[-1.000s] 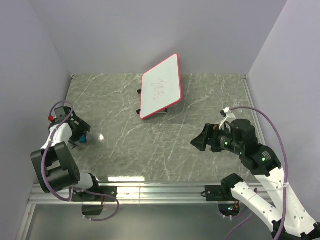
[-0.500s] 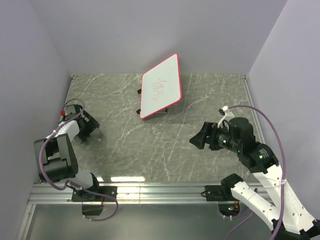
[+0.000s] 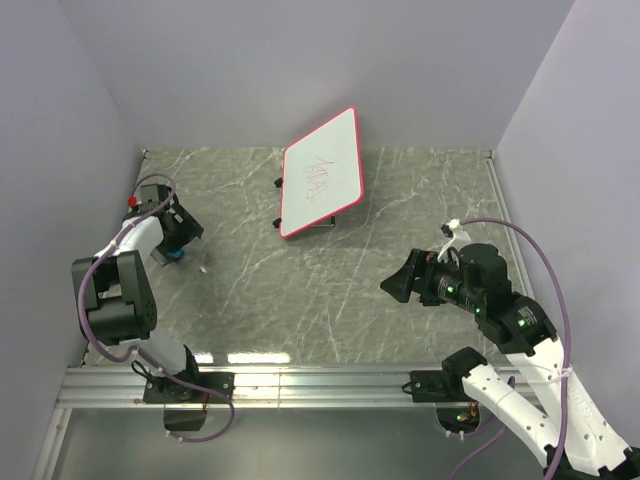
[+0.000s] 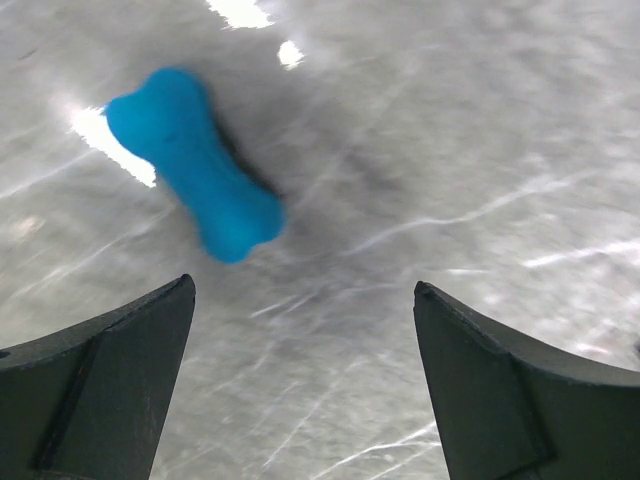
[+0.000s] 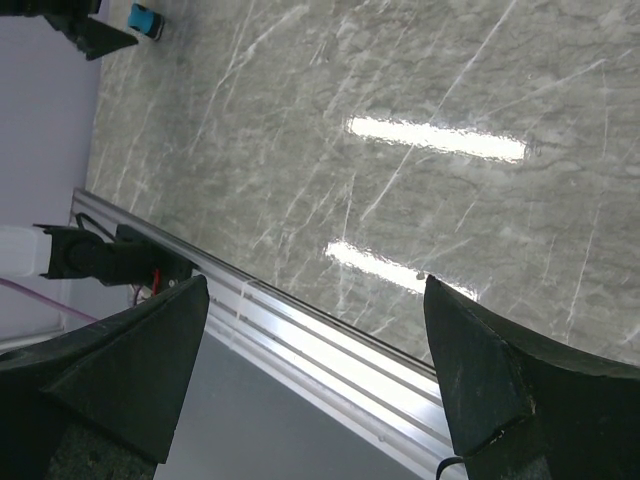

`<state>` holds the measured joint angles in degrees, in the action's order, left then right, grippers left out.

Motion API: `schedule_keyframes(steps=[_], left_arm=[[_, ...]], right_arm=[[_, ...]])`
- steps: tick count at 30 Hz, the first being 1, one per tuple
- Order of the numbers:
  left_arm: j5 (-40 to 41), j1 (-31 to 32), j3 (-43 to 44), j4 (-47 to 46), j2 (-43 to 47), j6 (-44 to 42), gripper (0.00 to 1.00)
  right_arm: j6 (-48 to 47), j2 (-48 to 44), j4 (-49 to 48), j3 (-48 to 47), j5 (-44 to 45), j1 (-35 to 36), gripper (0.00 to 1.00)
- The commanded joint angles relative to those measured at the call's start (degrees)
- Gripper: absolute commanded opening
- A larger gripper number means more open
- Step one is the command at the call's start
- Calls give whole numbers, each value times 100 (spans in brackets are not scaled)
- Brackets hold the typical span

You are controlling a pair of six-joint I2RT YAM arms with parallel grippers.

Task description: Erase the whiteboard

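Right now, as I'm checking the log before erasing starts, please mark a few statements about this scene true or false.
1. The whiteboard bears red scribbles. True.
2. The left pincer is shut on the blue eraser. False: it is open, and the eraser lies on the table beyond its fingertips.
3. The right pincer is open with nothing between its fingers. True.
4. The eraser rests on the whiteboard. False: it lies on the table, well apart from the board.
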<state>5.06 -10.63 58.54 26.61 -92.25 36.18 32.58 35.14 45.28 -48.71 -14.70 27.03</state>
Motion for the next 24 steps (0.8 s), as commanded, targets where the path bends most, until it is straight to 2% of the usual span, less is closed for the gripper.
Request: schedule_keyframes(steps=[1, 10, 19, 22, 24], left_arm=[[636, -9, 149, 564, 146, 257, 96], [1041, -123, 148, 644, -74, 767, 95], [1146, -202, 684, 644, -759, 1127, 92], [1059, -202, 894, 608, -996, 1163, 88], [1015, -211, 1001, 643, -1189, 1180, 82]], right_arm=[[38, -42, -274, 37, 64, 31, 95], [-85, 99, -195, -51, 143, 22, 94], [-278, 318, -45, -165, 336, 31, 95], [-348, 485, -63, -218, 345, 31, 94], [-375, 591, -72, -244, 362, 22, 94]])
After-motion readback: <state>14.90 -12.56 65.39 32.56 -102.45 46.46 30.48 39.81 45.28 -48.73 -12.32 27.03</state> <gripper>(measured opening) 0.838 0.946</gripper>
